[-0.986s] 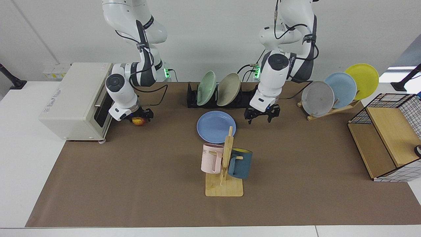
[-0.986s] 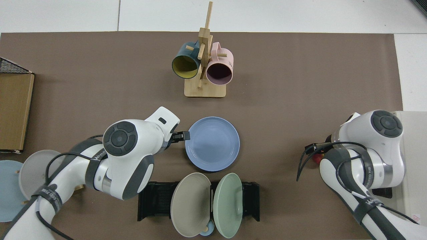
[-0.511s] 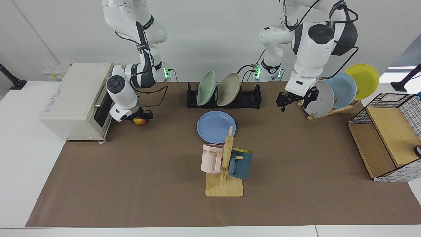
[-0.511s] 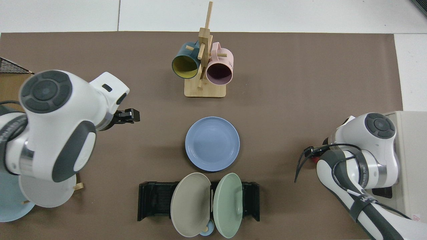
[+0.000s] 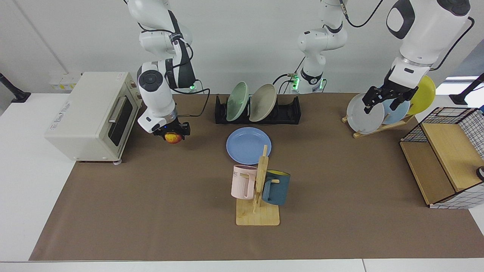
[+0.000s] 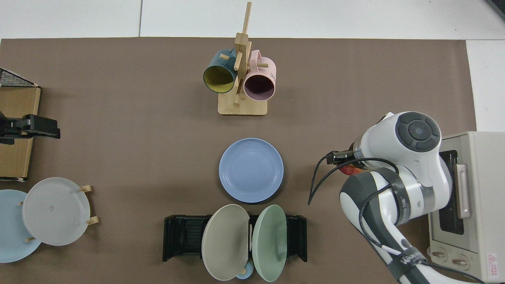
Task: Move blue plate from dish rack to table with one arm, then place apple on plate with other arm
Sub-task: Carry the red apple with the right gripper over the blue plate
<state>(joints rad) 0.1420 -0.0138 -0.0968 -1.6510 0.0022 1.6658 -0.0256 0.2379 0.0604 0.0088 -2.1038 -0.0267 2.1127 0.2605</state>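
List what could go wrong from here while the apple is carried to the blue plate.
1. The right gripper holds the apple off the table; a loose grip could drop it short of the blue plate.
2. A round apple released high may roll off the shallow rim.
3. The mug stand stands right beside the plate, risking a bump.

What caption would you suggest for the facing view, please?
Right gripper carries the apple toward the blue plate; left gripper waits raised.

Top view: the apple (image 6: 350,169) is mostly hidden under the right arm's wrist. The left claw (image 6: 39,127) is cut off by the picture's edge. The sky-blue plate (image 6: 8,225) is cropped and overlapped by the grey plate (image 6: 55,211).
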